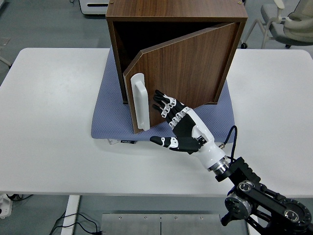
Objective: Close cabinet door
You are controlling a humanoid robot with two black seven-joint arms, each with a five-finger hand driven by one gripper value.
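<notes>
A dark wooden cabinet (pixel 176 12) stands on a blue mat (pixel 110 115) at the table's middle. Its door (pixel 188 68), hinged on the right, is partly open, with a narrow gap left at its left edge. A white handle (pixel 139 103) runs upright along the door's free edge. My right hand (pixel 168 120) reaches in from the lower right, fingers spread and flat. Its fingertips (pixel 159 100) press on the door's outer face just right of the handle. The hand holds nothing. The left arm is out of view.
The white table (pixel 49 107) stretches wide on both sides of the mat. An office chair (pixel 288 22) stands past the table's far right corner. A black cable (pixel 234 137) loops beside my right wrist.
</notes>
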